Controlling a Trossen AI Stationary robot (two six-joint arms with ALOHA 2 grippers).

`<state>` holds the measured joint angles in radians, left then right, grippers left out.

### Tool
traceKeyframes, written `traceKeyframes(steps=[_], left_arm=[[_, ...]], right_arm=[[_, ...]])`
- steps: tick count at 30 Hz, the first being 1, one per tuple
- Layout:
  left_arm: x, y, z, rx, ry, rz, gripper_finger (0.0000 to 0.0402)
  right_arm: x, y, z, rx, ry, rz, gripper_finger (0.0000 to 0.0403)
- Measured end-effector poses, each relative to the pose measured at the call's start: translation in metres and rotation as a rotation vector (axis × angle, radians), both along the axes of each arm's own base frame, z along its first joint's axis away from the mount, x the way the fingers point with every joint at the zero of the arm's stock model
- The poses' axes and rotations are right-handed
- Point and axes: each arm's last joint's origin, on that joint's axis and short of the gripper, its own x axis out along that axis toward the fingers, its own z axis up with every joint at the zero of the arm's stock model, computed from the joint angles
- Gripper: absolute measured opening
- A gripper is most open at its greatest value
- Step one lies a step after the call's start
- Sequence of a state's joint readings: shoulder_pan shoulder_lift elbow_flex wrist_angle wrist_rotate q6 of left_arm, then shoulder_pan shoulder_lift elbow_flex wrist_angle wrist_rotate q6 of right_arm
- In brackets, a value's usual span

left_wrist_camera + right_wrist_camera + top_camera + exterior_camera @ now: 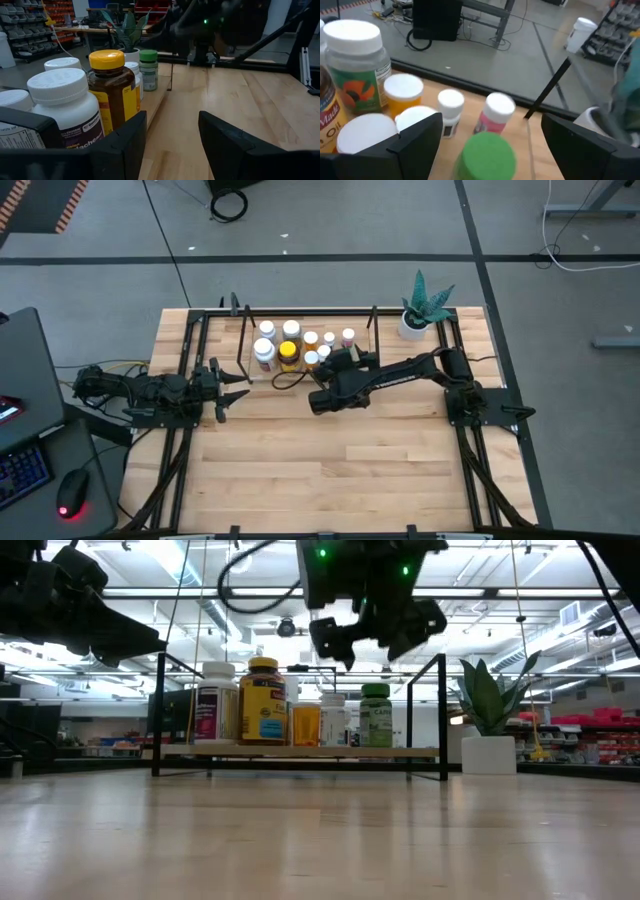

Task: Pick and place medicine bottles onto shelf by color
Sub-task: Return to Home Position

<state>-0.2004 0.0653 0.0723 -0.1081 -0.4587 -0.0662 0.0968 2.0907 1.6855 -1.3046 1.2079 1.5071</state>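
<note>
The medicine bottles (300,345) stand upright and close-packed on the shelf (320,751) at the far side of the bench (330,470). They look like rigid, light plastic with smooth labels, so probably a little slippery and easy to tip. A hold across the body just under the cap, or down over the cap, seems safest, with care for the neighbours. The right hand (368,640) hangs released above the shelf's right end, gripping nothing, and its fingers are spread over the green bottle (375,715). The left hand (228,388) waits near the bench's left edge, also released and empty. The high view hides the green bottle under the right arm; the low view shows it on the wood base, and the right wrist view shows its cap. The left wrist view shows the yellow-capped amber bottle (111,90) close up.
</note>
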Motion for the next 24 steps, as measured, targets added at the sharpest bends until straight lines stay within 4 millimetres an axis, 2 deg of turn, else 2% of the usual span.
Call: traceKeyframes(steps=[5,10,15,21,24], left_arm=[[0.000,0.000,0.000,0.000,0.000,0.000,0.0184],[0.000,0.000,0.000,-0.001,0.000,0.000,0.0181],[0.000,0.000,0.000,-0.001,0.000,0.000,0.0187],[0.000,0.000,0.000,0.000,0.000,0.000,0.0184],[0.000,0.000,0.000,-0.001,0.000,0.000,0.0182]], right_arm=[[0.003,0.008,0.028,-0.022,0.021,0.033,0.0348],[0.013,0.033,0.053,-0.062,0.099,0.173,0.0346],[0.025,0.051,0.084,-0.020,0.157,0.321,0.0330],[0.053,0.064,0.111,-0.001,0.254,0.655,0.0306],[0.065,0.061,0.122,-0.021,0.308,0.858,0.0296]])
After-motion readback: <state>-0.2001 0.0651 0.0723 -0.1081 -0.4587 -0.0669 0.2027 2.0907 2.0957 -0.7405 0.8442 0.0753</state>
